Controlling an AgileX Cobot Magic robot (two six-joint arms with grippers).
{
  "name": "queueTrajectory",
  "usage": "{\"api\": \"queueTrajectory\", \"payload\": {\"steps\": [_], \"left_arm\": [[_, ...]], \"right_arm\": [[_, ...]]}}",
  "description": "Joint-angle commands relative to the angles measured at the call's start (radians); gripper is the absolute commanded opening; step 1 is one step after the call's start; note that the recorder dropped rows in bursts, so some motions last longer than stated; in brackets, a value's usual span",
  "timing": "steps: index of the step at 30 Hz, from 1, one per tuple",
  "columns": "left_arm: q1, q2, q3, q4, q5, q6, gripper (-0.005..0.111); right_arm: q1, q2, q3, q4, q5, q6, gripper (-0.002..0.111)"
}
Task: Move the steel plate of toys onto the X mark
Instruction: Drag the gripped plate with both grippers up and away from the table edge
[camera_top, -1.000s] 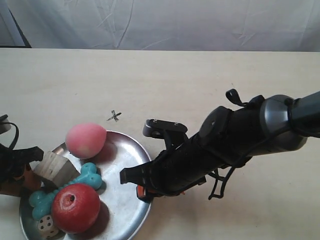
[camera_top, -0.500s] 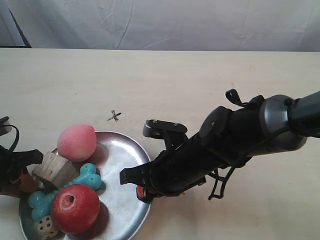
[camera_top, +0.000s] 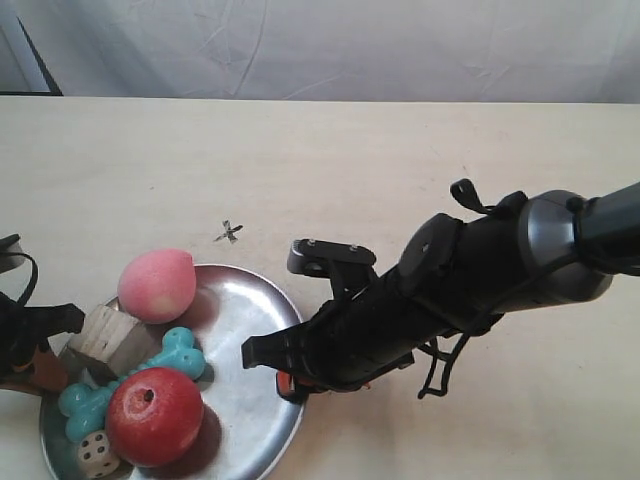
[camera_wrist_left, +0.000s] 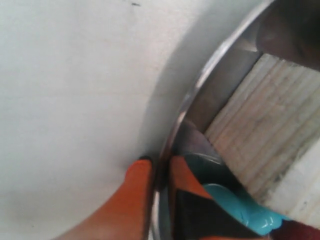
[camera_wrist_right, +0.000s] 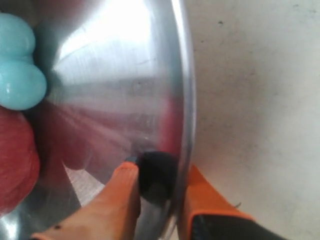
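The steel plate (camera_top: 245, 335) sits at the table's near left, with the left gripper clamped on its rim and the right one astride it. It carries the pink peach (camera_top: 157, 285), wooden cube (camera_top: 105, 338), turquoise bone (camera_top: 176, 352), red apple (camera_top: 153, 415) and white die (camera_top: 97, 455). My left gripper (camera_wrist_left: 161, 172) is shut on the plate rim (camera_wrist_left: 200, 85) beside the cube (camera_wrist_left: 265, 130) and bone (camera_wrist_left: 240, 205). On the opposite rim my right gripper (camera_wrist_right: 160, 175) is part open around the plate's edge, near the bone (camera_wrist_right: 20, 75) and apple (camera_wrist_right: 15, 160). The X mark (camera_top: 229, 232) lies just beyond the plate's far rim.
My right arm (camera_top: 470, 280) stretches across the table from the right side of the exterior view. The left arm (camera_top: 25, 335) sits at that view's left edge. A white cloth backdrop (camera_top: 330, 45) runs behind the far table edge.
The peach has rolled a little to the left on the plate and the cube has shifted slightly. The left gripper has closed on the rim, the right is still part open around it, and the plate has barely moved.
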Motion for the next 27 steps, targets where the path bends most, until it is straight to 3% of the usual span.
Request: {"api": "queueTrajectory", "payload": {"steps": [1, 18, 23, 27], "left_arm": [[-0.005, 0.003, -0.016, -0.07, 0.044, -0.018, 0.0], [-0.005, -0.02, -0.044, -0.131, 0.104, 0.029, 0.0], [-0.005, -0.021, -0.075, -0.138, 0.136, 0.029, 0.0], [-0.005, -0.021, -0.115, -0.147, 0.156, 0.022, 0.0]], "right_arm": [[0.002, 0.002, 0.001, -0.038, -0.006, -0.03, -0.001], [0.0, 0.002, -0.088, -0.037, 0.072, -0.027, -0.001], [-0.024, 0.002, -0.153, -0.292, 0.116, 0.228, -0.001], [-0.109, 0.002, -0.159, -0.301, 0.185, 0.237, -0.001]]}}
